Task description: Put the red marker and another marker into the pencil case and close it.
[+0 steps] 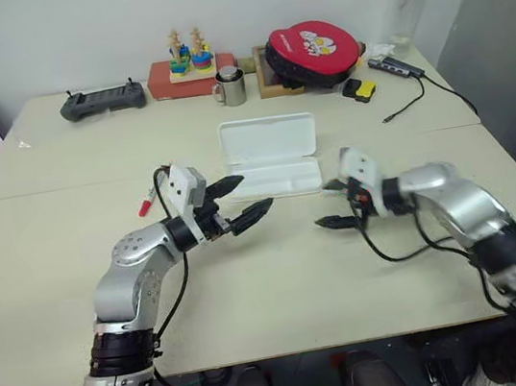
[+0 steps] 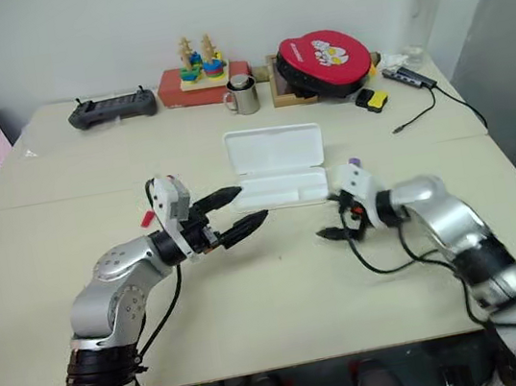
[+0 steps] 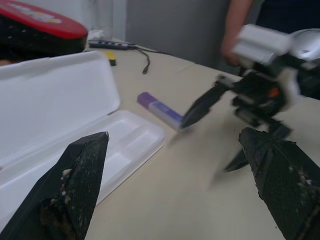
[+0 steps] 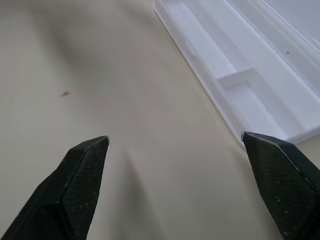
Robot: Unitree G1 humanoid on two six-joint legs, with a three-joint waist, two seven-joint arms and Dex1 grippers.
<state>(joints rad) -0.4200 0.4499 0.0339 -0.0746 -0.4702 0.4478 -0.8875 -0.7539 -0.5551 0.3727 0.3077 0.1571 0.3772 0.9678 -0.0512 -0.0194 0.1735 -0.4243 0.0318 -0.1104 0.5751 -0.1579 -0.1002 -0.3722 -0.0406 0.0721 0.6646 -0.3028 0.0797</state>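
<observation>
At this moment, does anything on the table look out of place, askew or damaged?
Nothing looks damaged or spilled. The pencil case lies open and empty, lid back. The purple marker lies loose on the table just off its right end, and the red marker lies off its left side. Both tools, left and right, are open and empty.

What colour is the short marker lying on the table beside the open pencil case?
The marker is lavender-purple, with a darker purple end. The left wrist view shows it best.

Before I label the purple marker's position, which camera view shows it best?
The left wrist view: the purple marker lies flat on the table beside the open pencil case, its full length visible. The right eye view shows just its tip behind the right gripper.
</observation>
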